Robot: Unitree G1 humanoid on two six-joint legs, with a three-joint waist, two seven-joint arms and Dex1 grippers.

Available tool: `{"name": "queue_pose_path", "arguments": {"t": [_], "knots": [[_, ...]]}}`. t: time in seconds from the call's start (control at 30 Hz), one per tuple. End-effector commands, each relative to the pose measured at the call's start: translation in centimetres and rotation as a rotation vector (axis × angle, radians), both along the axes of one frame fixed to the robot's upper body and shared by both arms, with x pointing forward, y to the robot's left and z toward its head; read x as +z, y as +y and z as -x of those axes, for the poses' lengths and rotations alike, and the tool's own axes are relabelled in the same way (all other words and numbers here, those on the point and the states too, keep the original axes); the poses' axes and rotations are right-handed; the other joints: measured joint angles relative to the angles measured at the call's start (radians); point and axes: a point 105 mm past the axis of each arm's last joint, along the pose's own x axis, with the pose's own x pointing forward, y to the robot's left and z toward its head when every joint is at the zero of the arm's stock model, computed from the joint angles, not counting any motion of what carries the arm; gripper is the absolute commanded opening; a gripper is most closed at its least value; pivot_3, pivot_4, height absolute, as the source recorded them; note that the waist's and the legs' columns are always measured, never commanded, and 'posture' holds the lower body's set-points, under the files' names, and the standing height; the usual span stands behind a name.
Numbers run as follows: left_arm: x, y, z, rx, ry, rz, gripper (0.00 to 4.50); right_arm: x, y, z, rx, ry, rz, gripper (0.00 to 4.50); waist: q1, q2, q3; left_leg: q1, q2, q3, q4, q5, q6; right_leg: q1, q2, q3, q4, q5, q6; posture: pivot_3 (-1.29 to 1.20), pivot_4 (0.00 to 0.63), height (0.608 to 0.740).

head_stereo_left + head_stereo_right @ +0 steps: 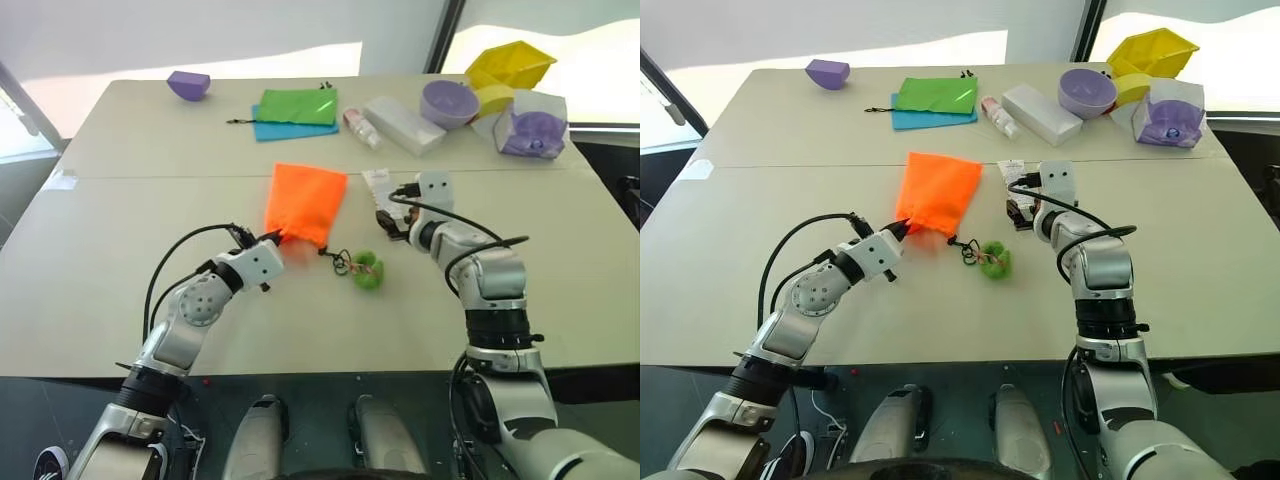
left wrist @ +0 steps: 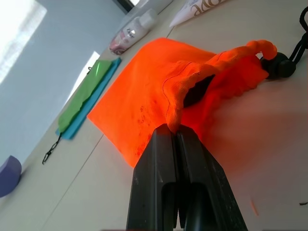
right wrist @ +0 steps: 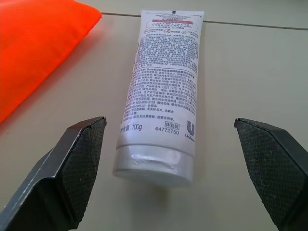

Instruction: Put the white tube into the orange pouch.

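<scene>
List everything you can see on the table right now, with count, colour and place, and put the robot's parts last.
orange pouch: 1, orange, table centre
white tube: 1, white, right of pouch
green ball: 1, green, near pouch mouth
flat pouches: 2, green on blue, far centre
white bottle: 1, far centre
white box: 1, far right
purple bowl: 1, far right
left end effector: shut on pouch rim
right end effector: open, straddling tube cap

Head pair high over the table (image 1: 120,200); wrist cameras close, low along it.
</scene>
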Motion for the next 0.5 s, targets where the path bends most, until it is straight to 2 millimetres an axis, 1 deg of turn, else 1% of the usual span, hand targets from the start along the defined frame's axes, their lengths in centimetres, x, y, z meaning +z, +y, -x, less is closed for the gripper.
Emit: {"name": "queue_pose_path", "arguments": {"t": [0.03,0.13,0.17,0.27,0.5], "knots": [[1.2,-0.4,0.1,-0.017,-0.052,0.007,0.02,0.8,0.2,-0.2,0.005,-0.027,-0.022,4.50,0.000,0.000,0.000,0.000,0.000,0.000,0.000,0.000,0.000,0.000,0.000,0.000,0.000,0.000,0.000,0.00,0.150,0.740],[1.3,-0.4,0.1,-0.017,-0.055,0.007,0.00,0.3,0.4,-0.1,0.016,-0.014,-0.018,3.63,0.000,0.000,0.000,0.000,0.000,0.000,0.000,0.000,0.000,0.000,0.000,0.000,0.000,0.000,0.000,0.00,0.150,0.740],[1.3,-0.4,0.1,-0.017,-0.055,0.007,0.00,0.1,0.6,-0.1,0.024,-0.009,-0.007,3.21,0.000,0.000,0.000,0.000,0.000,0.000,0.000,0.000,0.000,0.000,0.000,0.000,0.000,0.000,0.000,0.00,0.150,0.740],[1.3,-0.4,0.1,-0.017,-0.056,0.006,0.00,-0.4,0.7,0.0,0.029,0.004,0.004,3.21,-0.001,0.000,0.000,0.000,0.000,0.000,0.000,0.000,0.000,0.000,0.000,0.000,0.000,0.000,0.000,0.00,0.150,0.740],[1.3,-0.5,0.1,-0.021,-0.055,0.007,0.00,-0.3,0.3,-0.1,0.023,-0.001,-0.002,3.21,-0.001,0.000,0.000,0.000,0.000,0.000,0.000,0.000,0.000,0.000,0.000,0.000,0.000,0.000,0.000,0.00,0.150,0.740]]}}
